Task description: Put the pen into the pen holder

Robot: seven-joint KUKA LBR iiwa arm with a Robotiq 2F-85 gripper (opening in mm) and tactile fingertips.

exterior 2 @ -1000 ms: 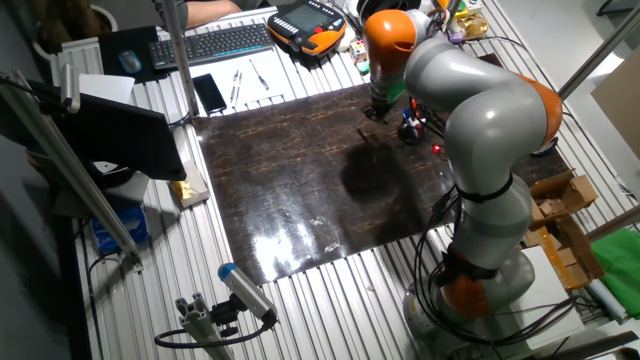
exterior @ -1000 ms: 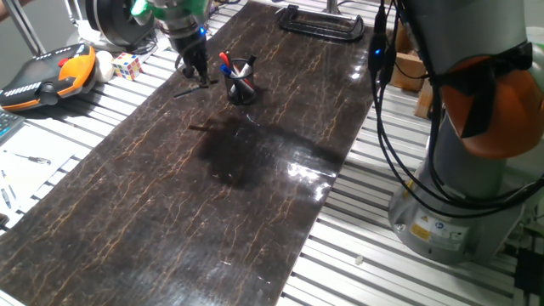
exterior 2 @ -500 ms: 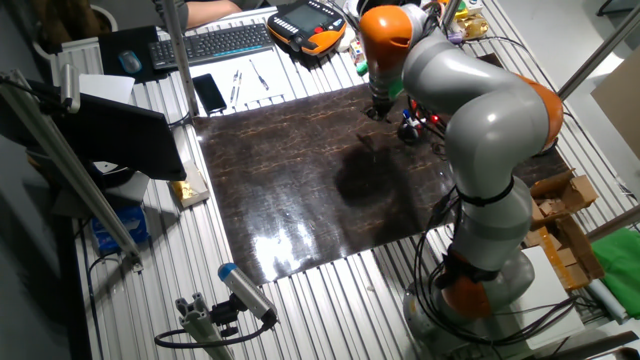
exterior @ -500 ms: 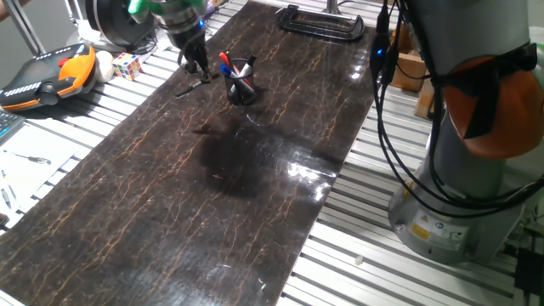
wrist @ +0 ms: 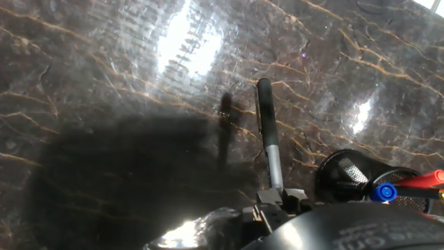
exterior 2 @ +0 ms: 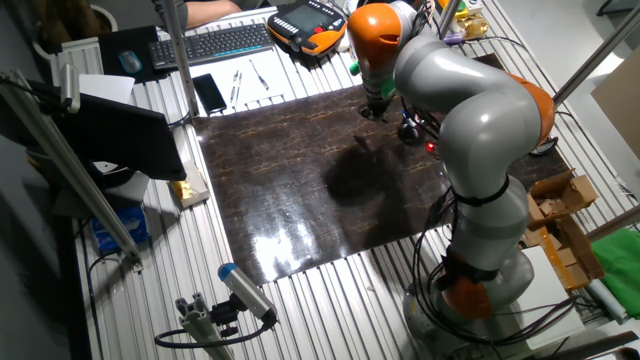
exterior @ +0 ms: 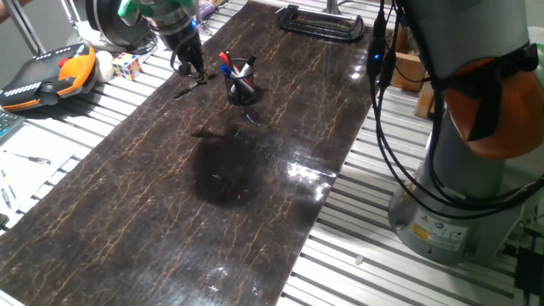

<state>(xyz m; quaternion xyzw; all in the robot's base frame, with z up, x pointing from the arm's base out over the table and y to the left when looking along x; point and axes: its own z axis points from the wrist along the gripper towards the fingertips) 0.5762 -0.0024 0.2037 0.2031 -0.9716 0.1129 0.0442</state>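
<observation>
The thin black pen (exterior: 190,86) hangs from my gripper (exterior: 189,70) above the dark marble-look table top (exterior: 170,212), its free end pointing out and slightly down. The gripper is shut on the pen's pale end (wrist: 275,167). In the hand view the pen (wrist: 266,118) points away from the fingers over the table. The pen holder (exterior: 241,85), a small black mesh cup, stands just right of the gripper with a red pen (exterior: 224,59) and a blue pen (exterior: 229,70) in it. The holder also shows in the hand view (wrist: 347,175) and in the other fixed view (exterior 2: 410,128), beside the gripper (exterior 2: 371,110).
An orange teach pendant (exterior: 51,72) and a Rubik's cube (exterior: 127,65) lie left of the table top. A black tray (exterior: 321,21) lies at its far end. The arm's base (exterior: 459,195) and cables stand on the right. A keyboard (exterior 2: 215,42) lies beyond the table.
My gripper has moved a little up and to the left with the pen in it. The arm's shadow on the table has slid toward the near side.
</observation>
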